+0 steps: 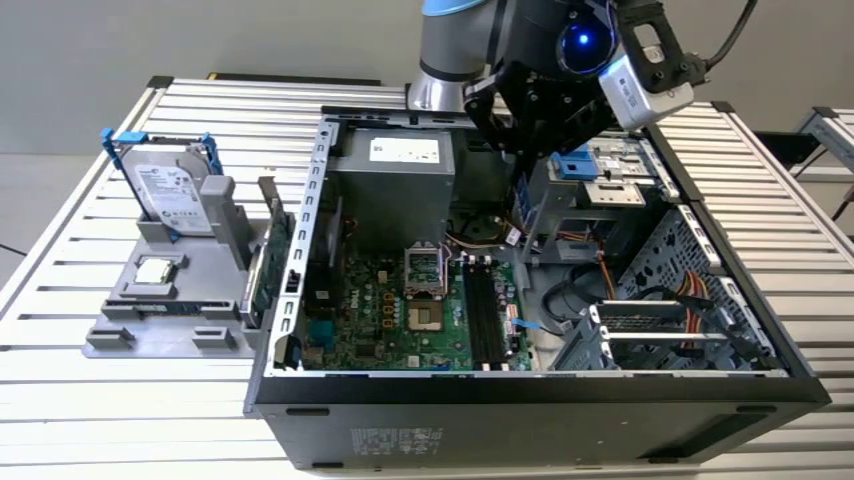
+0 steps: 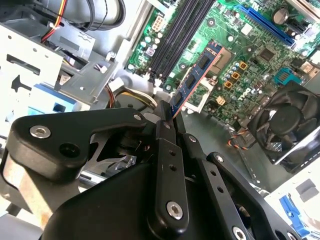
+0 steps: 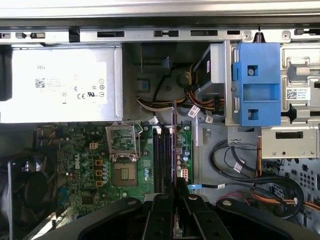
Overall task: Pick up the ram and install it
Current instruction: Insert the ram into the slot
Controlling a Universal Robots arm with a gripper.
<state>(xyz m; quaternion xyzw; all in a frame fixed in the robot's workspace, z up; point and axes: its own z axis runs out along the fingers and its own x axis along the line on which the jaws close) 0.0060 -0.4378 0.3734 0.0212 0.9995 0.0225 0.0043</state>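
From where I stand, in the exterior view, the open computer case (image 1: 534,388) lies on its side across the middle of the slatted worktop (image 1: 107,400), reaching toward the edge on the exterior view's right. That leaves the motherboard facing up, so it can be reached from above. The arm comes down over the case's far side, its wrist upright and the pincer (image 1: 527,168) pointing into the case. The ram (image 1: 523,205) hangs below it, well above the memory slots (image 1: 483,310). A grey holder (image 1: 147,330) with a hard drive (image 1: 174,195) standing in it sits by the worktop's edge on the exterior view's left, apart from the work.

In the second wrist view the pincer (image 2: 169,114) is pinched tight on the middle of the ram (image 2: 196,80). The stick juts straight out from the fingers, chips showing. I'd say it is held by the middle to leave the contact edge free. The dark slots (image 2: 180,35) lie beyond it, not touched.

In the first wrist view the ram (image 3: 173,145) shows edge-on, a thin line rising from the pincer (image 3: 175,184). It runs parallel to the slots (image 3: 160,160) and just beside them. To my eye the arm is posed to line the stick up along a slot's length. It is not seated.
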